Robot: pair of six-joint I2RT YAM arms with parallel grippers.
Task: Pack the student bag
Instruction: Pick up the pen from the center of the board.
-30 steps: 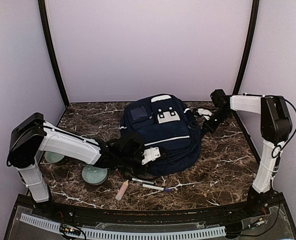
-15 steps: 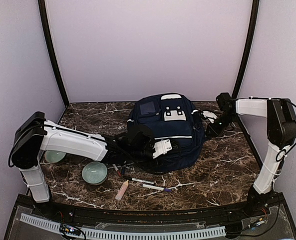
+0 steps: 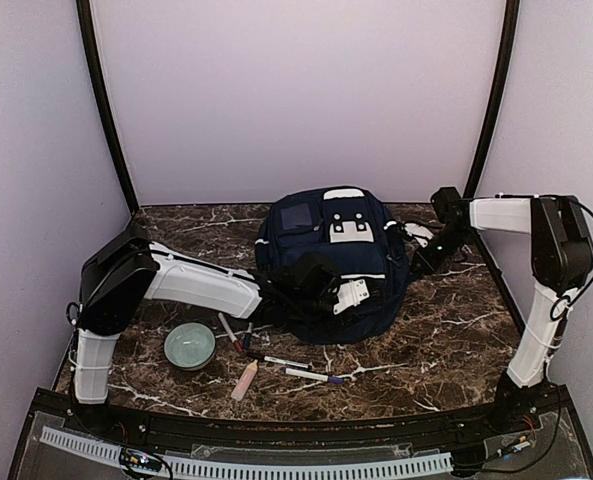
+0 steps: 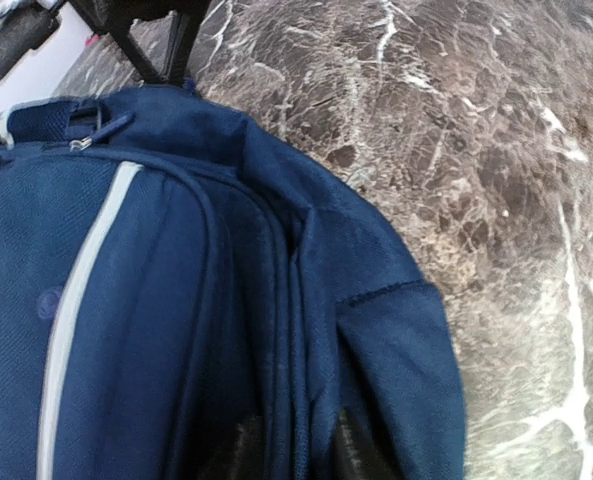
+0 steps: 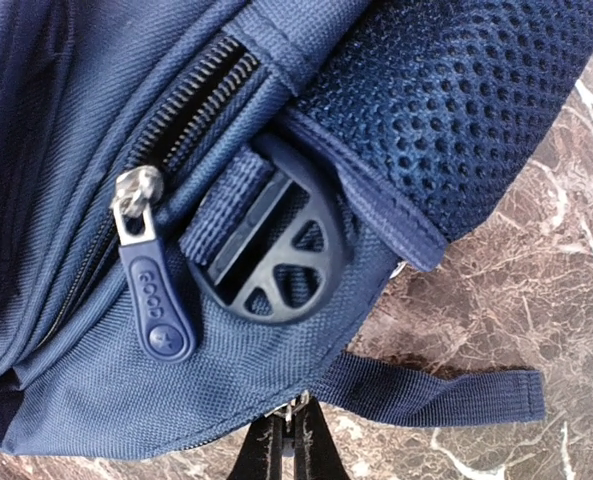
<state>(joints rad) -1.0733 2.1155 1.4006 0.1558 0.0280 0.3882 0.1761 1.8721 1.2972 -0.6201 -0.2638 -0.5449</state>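
Left arm (image 3: pixel 201 287) swung rightward, student bag (image 3: pixel 311 248) shifted slightly right

The student bag (image 3: pixel 331 262), a large navy-blue fabric backpack, lies bulging at the centre of the top view, a little right of middle, its front panel turned up toward the camera and its top end toward the upper edge. A pale grey stripe crosses the front, with light grey patches above it. Close up, the right wrist view shows a zip pull (image 5: pixel 156 300), a round black strap buckle (image 5: pixel 276 255) and a mesh side pocket (image 5: pixel 456 100)
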